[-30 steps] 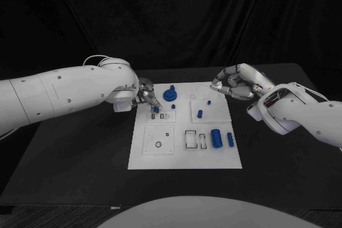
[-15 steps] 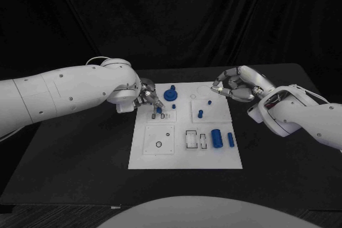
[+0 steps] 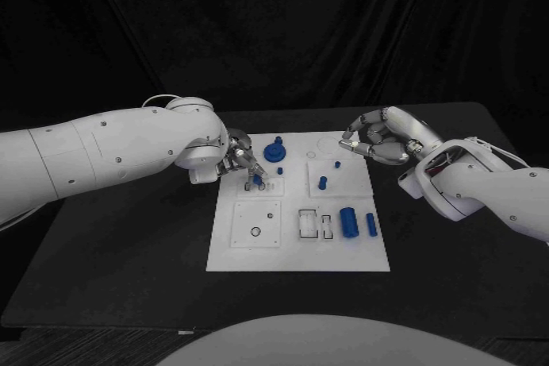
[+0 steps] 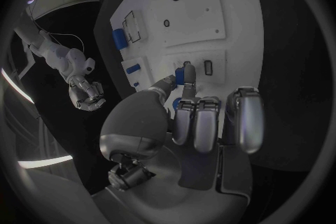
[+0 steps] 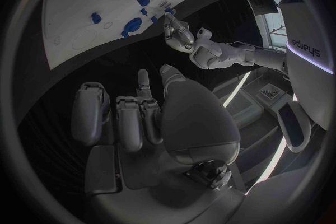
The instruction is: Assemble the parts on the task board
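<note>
— Where is the part now?
— The small blue part (image 3: 256,178) is pinched in the fingertips of the left hand (image 3: 237,161), just over the little slots at the task board (image 3: 297,255) far left corner.
— And the other hand?
— The right hand (image 3: 383,137) hovers near the far right corner, fingers curled in, grasping nothing.
— Is much left?
— It seems so: some parts stand seated, but two blue cylinders (image 3: 347,221) lie loose beside open slots.

Left hand (image 3: 238,161) pinches with thumb and finger; right hand (image 3: 381,137) hovers, fingers curled.
</note>
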`<action>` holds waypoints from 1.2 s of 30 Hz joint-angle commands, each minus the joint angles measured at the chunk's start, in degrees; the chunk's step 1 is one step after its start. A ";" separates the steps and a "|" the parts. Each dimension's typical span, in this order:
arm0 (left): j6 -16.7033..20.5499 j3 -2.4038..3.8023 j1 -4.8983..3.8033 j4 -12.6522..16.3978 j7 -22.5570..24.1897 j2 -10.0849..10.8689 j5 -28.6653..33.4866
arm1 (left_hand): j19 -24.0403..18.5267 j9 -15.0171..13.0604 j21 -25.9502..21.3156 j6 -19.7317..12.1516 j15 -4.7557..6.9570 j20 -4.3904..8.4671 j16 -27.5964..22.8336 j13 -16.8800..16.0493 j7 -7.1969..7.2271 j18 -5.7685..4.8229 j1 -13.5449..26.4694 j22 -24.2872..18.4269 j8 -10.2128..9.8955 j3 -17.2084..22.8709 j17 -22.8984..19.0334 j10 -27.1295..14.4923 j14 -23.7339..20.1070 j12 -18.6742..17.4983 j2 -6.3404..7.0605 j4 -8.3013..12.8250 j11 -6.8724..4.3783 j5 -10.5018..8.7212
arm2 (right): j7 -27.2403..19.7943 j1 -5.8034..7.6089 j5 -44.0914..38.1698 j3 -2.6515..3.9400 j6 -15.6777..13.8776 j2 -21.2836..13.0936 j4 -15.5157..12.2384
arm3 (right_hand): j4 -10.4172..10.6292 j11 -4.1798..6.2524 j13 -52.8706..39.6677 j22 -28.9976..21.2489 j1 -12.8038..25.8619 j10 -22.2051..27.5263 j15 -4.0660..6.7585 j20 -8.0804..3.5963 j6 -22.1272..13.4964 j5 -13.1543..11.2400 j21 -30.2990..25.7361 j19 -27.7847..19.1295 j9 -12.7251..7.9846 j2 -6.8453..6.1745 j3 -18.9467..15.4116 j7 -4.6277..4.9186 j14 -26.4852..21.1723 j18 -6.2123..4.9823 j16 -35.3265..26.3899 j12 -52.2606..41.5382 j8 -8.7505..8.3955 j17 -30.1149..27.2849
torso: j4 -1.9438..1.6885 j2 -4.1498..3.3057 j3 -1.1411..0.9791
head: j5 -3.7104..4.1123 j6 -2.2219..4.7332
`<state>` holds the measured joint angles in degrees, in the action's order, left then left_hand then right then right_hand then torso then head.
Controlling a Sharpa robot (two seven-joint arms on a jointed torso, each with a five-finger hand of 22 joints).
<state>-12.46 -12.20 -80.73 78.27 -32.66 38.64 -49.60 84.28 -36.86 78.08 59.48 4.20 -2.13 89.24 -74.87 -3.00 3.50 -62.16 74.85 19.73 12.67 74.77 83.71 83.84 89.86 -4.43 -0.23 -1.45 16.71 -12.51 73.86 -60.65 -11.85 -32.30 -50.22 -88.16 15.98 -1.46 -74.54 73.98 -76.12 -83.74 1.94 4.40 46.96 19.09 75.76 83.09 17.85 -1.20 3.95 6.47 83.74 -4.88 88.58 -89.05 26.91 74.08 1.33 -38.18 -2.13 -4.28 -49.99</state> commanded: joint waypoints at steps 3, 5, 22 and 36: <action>1.13 0.03 0.41 -0.17 0.51 -0.18 0.64 | 0.72 -2.00 0.63 0.26 0.81 0.67 0.76 -15.13 1.20 -0.93 -0.37 11.74 -0.35 5.21 15.23 6.29 6.16 0.14 0.31 1.05 -0.76 2.20 | 0.65 -0.23 -0.04 0.04 -0.10 -0.04 0.03 | 0.53 -0.48 -15.46 11.27 1.49 -6.26 -0.22 0.10 -0.62 1.32 -1.20 -0.33 0.66 1.04 -0.29 -0.32 6.26 1.28 1.42 -0.95 0.83 15.92 | 0.01 0.03 0.00 | 0.00 -0.01; 1.18 0.03 0.51 -0.29 0.58 -0.27 0.64 | 0.72 -2.00 0.63 0.26 0.81 0.67 0.76 -15.13 1.20 -0.93 -0.37 11.74 -0.35 5.21 15.23 6.29 6.16 0.14 0.31 1.05 -0.76 2.20 | 0.63 -0.26 -0.04 0.04 -0.11 -0.04 0.03 | 0.53 -0.48 -15.46 11.27 1.49 -6.26 -0.22 0.10 -0.62 1.32 -1.20 -0.33 0.66 1.04 -0.29 -0.32 6.26 1.28 1.42 -0.95 0.83 15.92 | 0.01 0.03 -0.01 | 0.03 -0.01; 1.79 0.03 1.18 -0.97 1.18 -0.85 0.64 | 0.64 -2.06 0.44 0.21 0.81 0.67 0.76 -15.13 1.19 -0.89 -0.32 11.68 -0.38 5.39 15.23 6.29 6.16 0.14 0.30 1.02 -0.75 2.26 | 0.85 -0.37 -0.04 0.04 0.15 -0.01 0.09 | 0.51 -0.48 -15.46 11.24 1.43 -6.26 -0.22 0.10 -0.66 1.31 -1.29 -0.39 0.64 1.07 -0.25 -0.31 6.26 1.26 1.42 -0.95 0.85 15.92 | 0.00 0.00 -0.02 | 0.03 -0.01; 3.27 0.03 1.81 -0.53 1.72 -0.38 -0.61 | 0.62 -2.10 0.39 0.10 0.80 0.66 0.76 -15.13 1.17 -0.88 -0.28 11.67 -0.43 5.50 15.23 6.29 6.16 0.14 0.36 1.02 -0.73 2.25 | 0.88 -0.46 -0.04 0.04 0.15 -0.03 0.09 | 0.51 -0.48 -15.46 11.24 1.43 -6.26 -0.22 0.10 -0.66 1.31 -1.29 -0.39 0.64 1.07 -0.25 -0.31 6.26 1.26 1.42 -0.95 0.85 15.92 | 0.00 0.03 -0.02 | 0.05 -0.01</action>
<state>-10.34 -12.21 -79.00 77.58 -32.19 38.27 -49.64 84.28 -36.92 78.07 59.48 4.20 -2.12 89.24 -74.87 -3.00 3.49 -62.16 74.85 19.73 12.67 74.77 83.71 83.84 89.86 -4.44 -0.23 -1.45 16.71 -12.47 73.56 -60.64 -11.85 -32.27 -50.22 -88.05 15.97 -1.46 -74.54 73.98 -76.12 -83.74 1.94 4.40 46.96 19.09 75.76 83.09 17.85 -1.20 3.95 6.46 83.74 -4.89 88.58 -89.05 26.91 74.08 1.33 -38.16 -2.16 -4.27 -49.99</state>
